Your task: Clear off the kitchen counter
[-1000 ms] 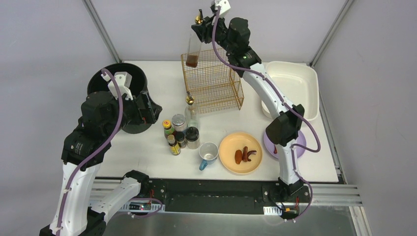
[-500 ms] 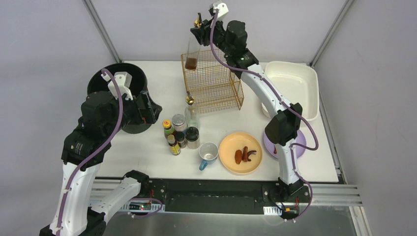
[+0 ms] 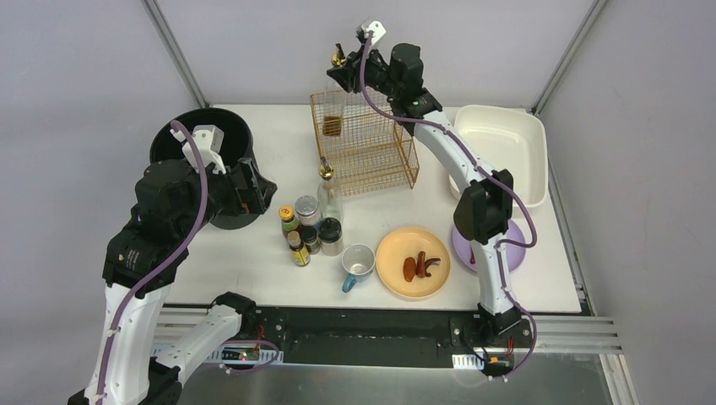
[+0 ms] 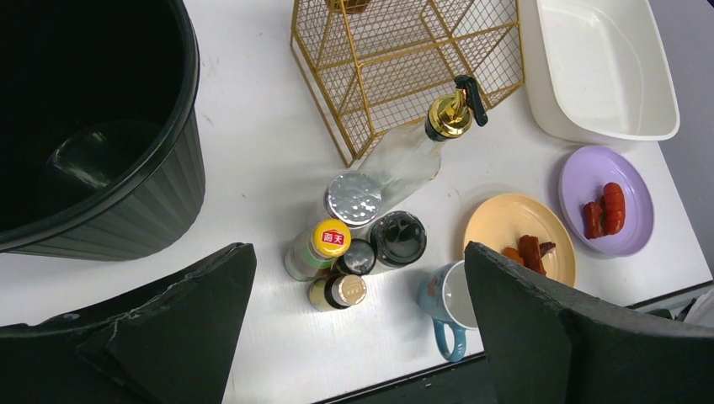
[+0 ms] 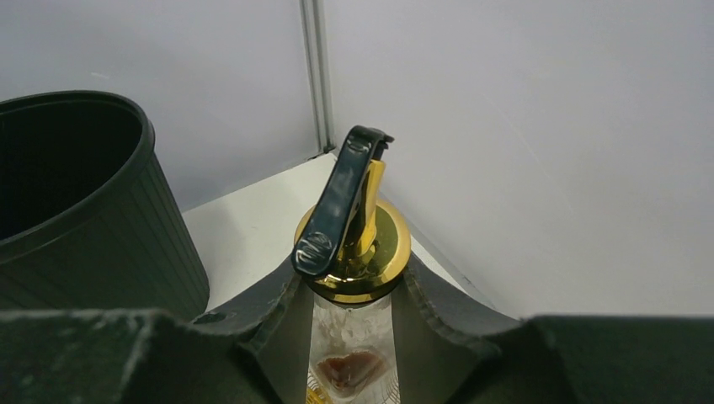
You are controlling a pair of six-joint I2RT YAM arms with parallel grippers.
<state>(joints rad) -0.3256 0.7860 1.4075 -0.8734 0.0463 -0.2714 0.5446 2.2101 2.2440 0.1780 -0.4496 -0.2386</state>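
Right gripper (image 3: 342, 67) pinches the dispenser bottle (image 5: 352, 252) over the far wire rack (image 3: 371, 143); snagging a wire could tip it; left gripper (image 3: 249, 187) gapes empty.

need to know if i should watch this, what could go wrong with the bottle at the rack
The right gripper holds the glass bottle only at its neck; it might slip or swing. Its base could catch the gold wire rack and tip it, spilling the dark liquid inside.
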